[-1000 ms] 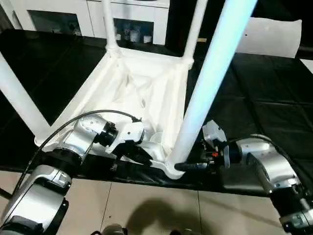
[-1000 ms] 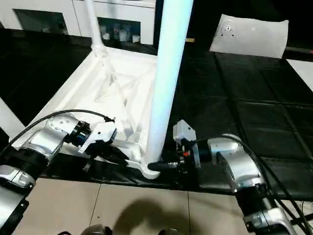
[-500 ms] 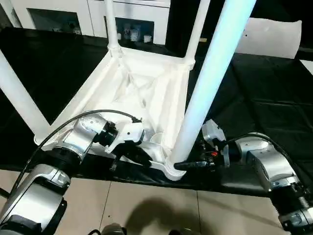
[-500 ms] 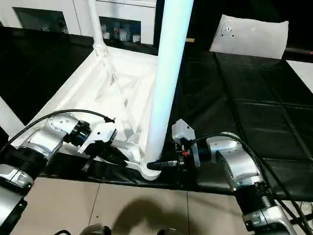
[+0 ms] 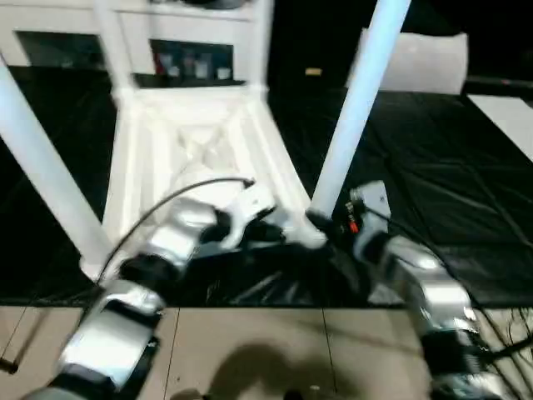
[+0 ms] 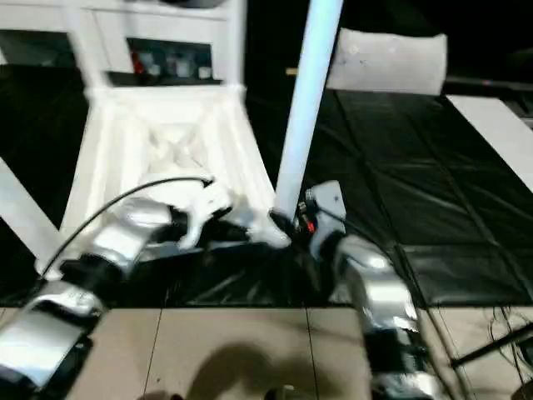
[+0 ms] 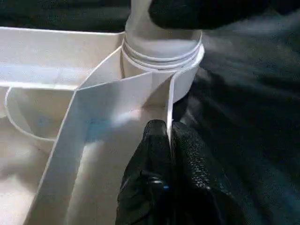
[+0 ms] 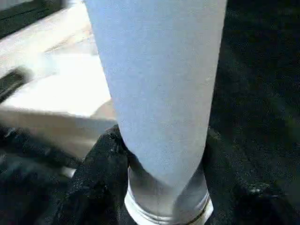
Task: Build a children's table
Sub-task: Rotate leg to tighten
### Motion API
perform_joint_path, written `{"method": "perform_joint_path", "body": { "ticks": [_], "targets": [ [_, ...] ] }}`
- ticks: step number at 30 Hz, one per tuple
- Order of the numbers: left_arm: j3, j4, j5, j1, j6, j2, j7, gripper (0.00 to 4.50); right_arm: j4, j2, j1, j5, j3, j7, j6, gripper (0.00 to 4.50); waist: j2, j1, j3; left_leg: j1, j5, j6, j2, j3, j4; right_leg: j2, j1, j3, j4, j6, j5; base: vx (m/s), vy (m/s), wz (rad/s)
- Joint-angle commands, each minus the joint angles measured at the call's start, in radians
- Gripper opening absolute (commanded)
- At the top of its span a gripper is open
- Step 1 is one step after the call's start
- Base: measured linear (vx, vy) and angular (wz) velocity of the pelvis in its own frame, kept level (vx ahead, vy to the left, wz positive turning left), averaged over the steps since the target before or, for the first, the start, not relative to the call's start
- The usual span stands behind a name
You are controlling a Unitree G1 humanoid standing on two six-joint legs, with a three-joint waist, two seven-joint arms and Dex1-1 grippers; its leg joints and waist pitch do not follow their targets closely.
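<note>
The tabletop [image 5: 191, 142] has swung round with the grippers: left gripper [image 7: 168, 136] stays pinching its rim beside the corner socket [image 7: 161, 61], right gripper [image 8: 161, 173] clasping the leg [image 5: 354, 108] there. Repositioning, seemingly.

The tabletop [image 5: 200, 142] is white, its ribbed underside crossed by diagonal ribs; the near leg [image 5: 354, 108] is white with a pale blue cast; the mat [image 5: 433, 192] is black; the floor [image 5: 275, 342] is beige tile; both forearms are silver.

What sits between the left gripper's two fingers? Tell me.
The thin upright rim wall of the tabletop: the left gripper is shut on it, just below the corner socket, seen in the left wrist view.
</note>
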Motion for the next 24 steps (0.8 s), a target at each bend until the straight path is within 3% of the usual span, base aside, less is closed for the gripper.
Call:
{"method": "perform_joint_path", "body": {
  "ticks": [1,4,7,14,15,17,18,24],
  "targets": [
    [0.010,-0.037,-0.047,-0.033,0.018,-0.148,0.111,0.00,0.049,0.124,-0.034,0.016,0.125,-0.016,0.050,1.95,-0.001,-0.003,-0.042,0.008,-0.322,-0.004,0.039,-0.029,-0.083,-0.091,0.021,0.046,-0.108,-0.099,-0.555,0.000,0.000,0.00],
    [0.006,-0.051,-0.035,-0.029,0.020,-0.149,0.125,0.00,0.042,0.132,-0.036,0.030,0.121,-0.004,0.043,2.30,0.001,-0.004,-0.046,0.007,-0.301,0.015,0.041,-0.026,-0.083,-0.091,0.027,0.051,-0.105,-0.119,-0.481,0.000,0.000,0.00],
    [-0.008,-0.064,-0.005,-0.016,0.004,-0.113,0.111,0.00,0.019,0.112,-0.020,0.021,0.122,0.019,0.013,2.70,0.004,-0.004,-0.052,0.003,-0.245,0.035,0.044,-0.018,-0.083,-0.088,0.033,0.057,-0.088,-0.168,-0.318,0.000,0.000,0.00],
    [-0.012,-0.110,0.005,0.037,-0.059,0.001,-0.020,0.00,-0.023,-0.004,0.017,0.043,0.092,0.152,-0.033,3.30,-0.001,0.002,-0.059,-0.007,-0.176,0.076,0.041,-0.011,-0.075,-0.089,0.044,0.057,-0.081,-0.185,-0.264,0.006,-0.008,0.00],
    [-0.021,-0.128,-0.007,0.057,-0.094,0.027,-0.086,0.00,-0.031,-0.041,0.021,0.053,0.088,0.204,-0.045,3.45,-0.005,0.004,-0.066,-0.011,-0.129,0.083,0.038,-0.010,-0.071,-0.087,0.050,0.057,-0.075,-0.186,-0.222,0.000,0.000,0.00],
    [-0.027,-0.138,-0.017,0.070,-0.112,0.045,-0.138,0.00,-0.034,-0.072,0.021,0.060,0.085,0.246,-0.055,3.56,-0.006,0.007,-0.072,-0.013,-0.093,0.096,0.038,-0.009,-0.068,-0.087,0.053,0.057,-0.069,-0.193,-0.170,0.000,0.000,0.00],
    [-0.033,-0.145,-0.023,0.078,-0.123,0.060,-0.174,0.00,-0.036,-0.096,0.021,0.064,0.084,0.281,-0.063,3.76,-0.003,0.007,-0.072,-0.014,-0.063,0.109,0.038,-0.006,-0.065,-0.084,0.050,0.058,-0.060,-0.212,-0.103,0.000,0.000,0.00],
    [-0.062,-0.168,-0.068,0.100,-0.196,0.131,-0.386,0.00,-0.034,-0.249,0.009,0.088,0.129,0.557,-0.144,3.98,0.000,0.024,-0.074,-0.002,-0.060,0.129,0.043,0.000,-0.059,-0.080,0.046,0.059,-0.044,-0.258,-0.013,0.000,0.000,0.00]
  ]
}}
